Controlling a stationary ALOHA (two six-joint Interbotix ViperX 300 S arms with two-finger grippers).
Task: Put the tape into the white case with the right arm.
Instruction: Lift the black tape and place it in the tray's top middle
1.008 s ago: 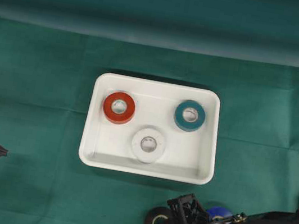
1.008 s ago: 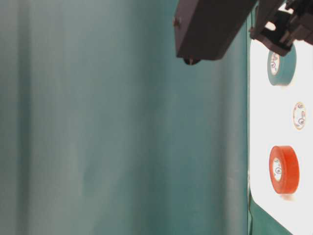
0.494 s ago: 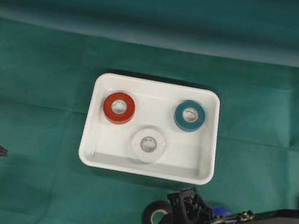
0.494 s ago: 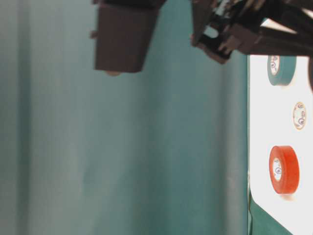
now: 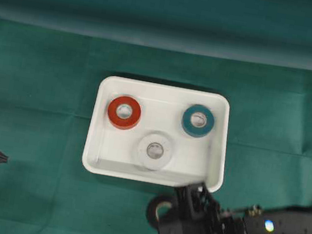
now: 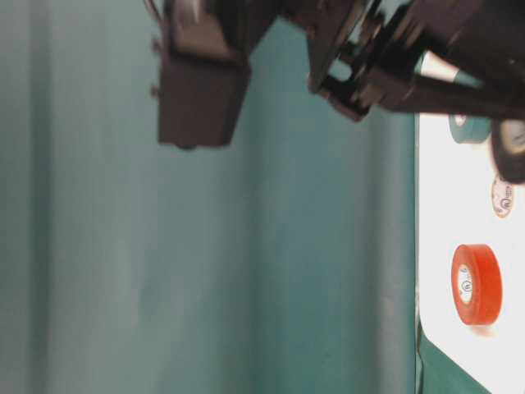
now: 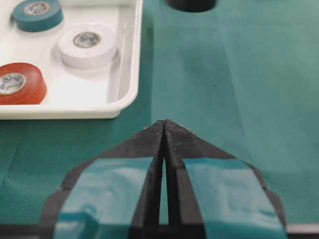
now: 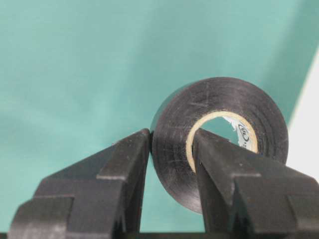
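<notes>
A black tape roll [image 8: 249, 99] is pinched by my right gripper [image 8: 171, 135]: one finger sits inside its cardboard core, the other presses on the outer wall. In the overhead view the right gripper [image 5: 166, 212] holds that black tape roll [image 5: 155, 208] on edge, above the cloth just in front of the white case [image 5: 89, 142]. Red tape [image 5: 124, 112], teal tape [image 5: 198, 121] and white tape [image 5: 155, 150] lie flat inside the case. My left gripper [image 7: 164, 124] is shut on nothing, held up in the air at the table's left edge [image 5: 1, 157].
Green cloth covers the table, with a fold running along the back [image 5: 168, 42]. The right arm's black body [image 5: 280, 232] stretches from the front right corner. In the table-level view its dark links [image 6: 205, 90] fill the top.
The right gripper has carried the black tape roll up off the cloth and closer to the case's front rim. The left gripper has stayed still.
</notes>
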